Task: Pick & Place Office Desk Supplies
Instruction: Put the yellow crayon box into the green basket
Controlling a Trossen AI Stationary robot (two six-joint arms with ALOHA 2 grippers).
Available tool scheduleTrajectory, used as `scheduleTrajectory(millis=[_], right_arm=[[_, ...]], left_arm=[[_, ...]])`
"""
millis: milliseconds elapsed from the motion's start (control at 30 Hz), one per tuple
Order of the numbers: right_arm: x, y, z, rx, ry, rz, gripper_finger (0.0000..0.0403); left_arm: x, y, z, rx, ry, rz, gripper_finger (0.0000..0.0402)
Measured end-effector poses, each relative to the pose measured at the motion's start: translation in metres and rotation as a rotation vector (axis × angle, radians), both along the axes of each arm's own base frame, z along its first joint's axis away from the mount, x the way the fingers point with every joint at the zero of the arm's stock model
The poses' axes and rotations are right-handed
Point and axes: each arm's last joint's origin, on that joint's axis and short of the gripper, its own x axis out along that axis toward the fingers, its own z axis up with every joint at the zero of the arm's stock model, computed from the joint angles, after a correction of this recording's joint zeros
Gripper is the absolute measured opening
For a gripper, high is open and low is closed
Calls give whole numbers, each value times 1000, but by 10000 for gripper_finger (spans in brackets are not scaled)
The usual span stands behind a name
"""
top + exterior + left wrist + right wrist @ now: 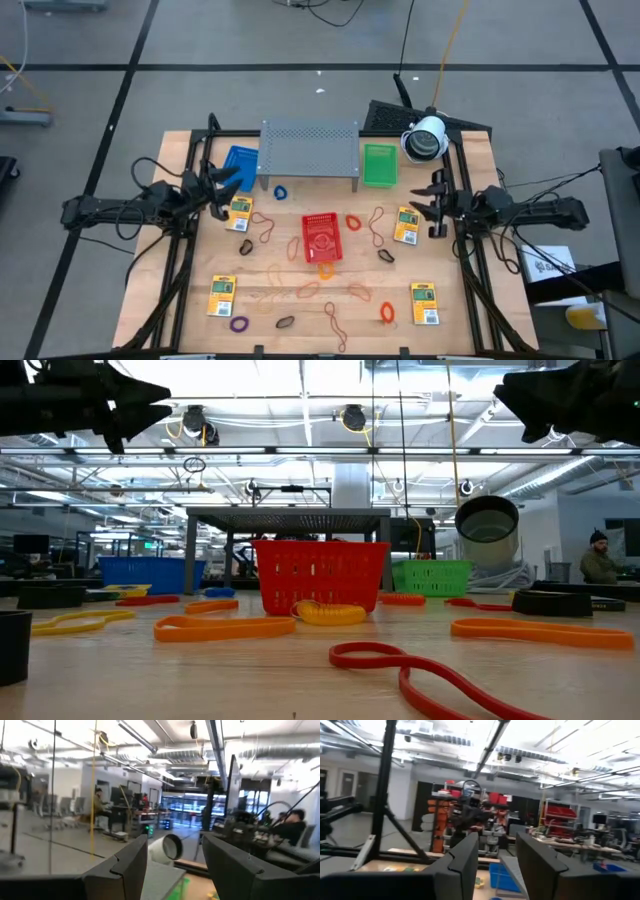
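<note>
The wooden bench fills the middle of the high view. Taking the red mesh basket as the clock's centre, the grey perforated metal rack stands at twelve o'clock. A blue mesh basket sits at about eleven and a green mesh basket at about one.

The left arm reaches in from nine o'clock. Its left end effector hangs above the bench near the blue basket, fingers spread apart and holding nothing. The right arm comes in from three o'clock. Its right end effector is also raised, fingers parted with nothing between them.

Four yellow-and-green packets lie flat: one at ten o'clock under the left end effector, one at two to three o'clock just beside the right end effector, one at eight and one at four.

Rubber bands are scattered around the red basket: a blue one at eleven, a red one at two, an orange one at five, a purple one at seven, and a black one near six.
</note>
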Motion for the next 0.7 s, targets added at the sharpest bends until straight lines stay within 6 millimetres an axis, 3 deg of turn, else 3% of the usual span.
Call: scheduleTrajectory(millis=[200, 300, 433, 533, 700], right_arm=[[7, 0, 0, -17, 31, -7, 117], [19, 0, 23, 24, 175, -15, 116], [42, -4, 58, 75, 602, -188, 116], [58, -7, 68, 84, 981, -343, 116], [79, -10, 75, 247, 1371, -401, 116]], left_arm=[[0, -3, 5, 13, -20, -116, 200], [-3, -3, 21, 70, -44, -90, 200], [-5, -3, 40, 115, 25, -72, 200], [-6, -2, 55, 101, 94, -51, 200], [-6, 0, 74, 102, 223, 19, 200]])
